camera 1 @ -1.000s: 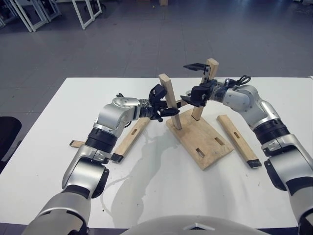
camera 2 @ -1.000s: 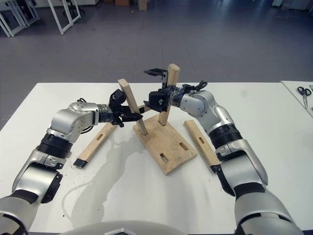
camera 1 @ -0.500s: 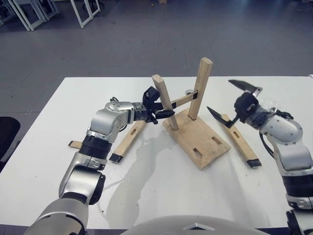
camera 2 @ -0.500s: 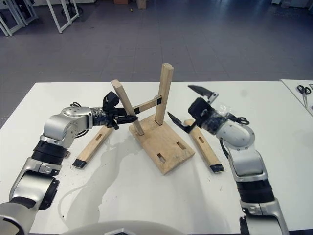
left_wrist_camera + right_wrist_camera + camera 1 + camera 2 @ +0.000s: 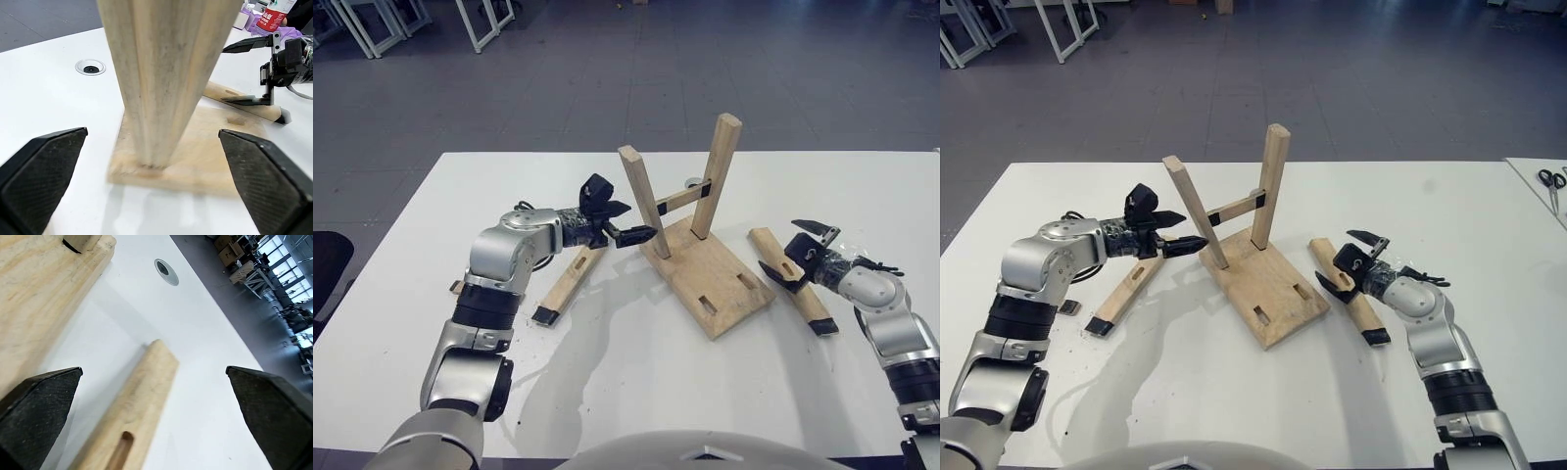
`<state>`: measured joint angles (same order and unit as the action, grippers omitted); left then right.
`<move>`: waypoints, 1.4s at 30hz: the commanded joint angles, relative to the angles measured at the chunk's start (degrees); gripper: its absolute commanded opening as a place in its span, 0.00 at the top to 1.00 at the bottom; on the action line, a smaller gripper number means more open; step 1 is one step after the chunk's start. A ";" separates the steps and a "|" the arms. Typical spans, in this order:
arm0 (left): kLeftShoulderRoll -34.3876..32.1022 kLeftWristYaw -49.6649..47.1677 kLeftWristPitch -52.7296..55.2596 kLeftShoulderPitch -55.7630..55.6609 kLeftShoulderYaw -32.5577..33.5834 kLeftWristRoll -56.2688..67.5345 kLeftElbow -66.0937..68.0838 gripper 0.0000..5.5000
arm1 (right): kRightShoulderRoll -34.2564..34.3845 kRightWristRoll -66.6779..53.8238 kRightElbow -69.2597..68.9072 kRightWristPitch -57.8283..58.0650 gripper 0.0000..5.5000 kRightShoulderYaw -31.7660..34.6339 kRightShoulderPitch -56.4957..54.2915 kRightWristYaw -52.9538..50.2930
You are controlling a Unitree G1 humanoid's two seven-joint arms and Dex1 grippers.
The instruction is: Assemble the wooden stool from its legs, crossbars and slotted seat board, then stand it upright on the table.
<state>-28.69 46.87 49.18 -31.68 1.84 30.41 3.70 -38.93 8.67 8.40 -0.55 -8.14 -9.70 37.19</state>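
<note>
The slotted seat board [image 5: 724, 289] lies flat on the white table. Two legs stand in it, the left leg [image 5: 642, 201] tilted and the right leg [image 5: 718, 174] nearly upright, joined by a crossbar [image 5: 677, 201]. My left gripper [image 5: 632, 221] is open just left of the left leg [image 5: 161, 73], its fingertips on either side without touching. Open as well, my right gripper [image 5: 790, 250] hovers low over a loose slotted leg [image 5: 791, 282] lying right of the board. That leg [image 5: 139, 406] runs below its open fingers [image 5: 34, 406].
Another loose slotted leg [image 5: 570, 279] lies left of the board, under my left forearm. A small wooden piece [image 5: 462, 288] rests near the left arm's elbow. Scissors [image 5: 1552, 179] lie on the neighbouring table at right. A cable hole [image 5: 166, 271] sits in the tabletop.
My right gripper moved away from the right upright leg and dropped down and right to the loose leg. My left gripper opened and drew back left from the left leg.
</note>
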 commanded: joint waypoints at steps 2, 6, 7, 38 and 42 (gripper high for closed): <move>-5.59 -4.20 3.06 -12.80 16.03 7.60 3.35 0.11 | 0.18 2.13 -3.49 -1.35 0.00 -7.17 0.00 6.84; -1.47 -9.55 -1.99 -21.95 15.43 5.49 10.05 0.11 | 2.27 2.45 -6.96 -0.21 0.00 -9.12 0.44 6.70; 0.31 -11.48 -4.31 -23.45 13.72 3.44 11.49 0.11 | 2.77 2.53 -7.68 0.13 0.00 -9.35 0.66 6.38; 17.23 -32.55 -23.03 -30.64 1.65 -18.39 28.02 0.11 | 5.11 4.45 -11.43 4.65 0.00 -8.57 4.38 1.50; 16.02 -34.84 -23.58 -28.41 4.24 -17.66 12.15 0.11 | 6.89 1.77 -13.14 6.53 0.00 -4.91 4.08 -1.37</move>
<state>-11.48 13.01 25.12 -61.30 4.95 12.45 22.89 -33.15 11.75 -3.92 4.47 -15.02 -5.65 37.27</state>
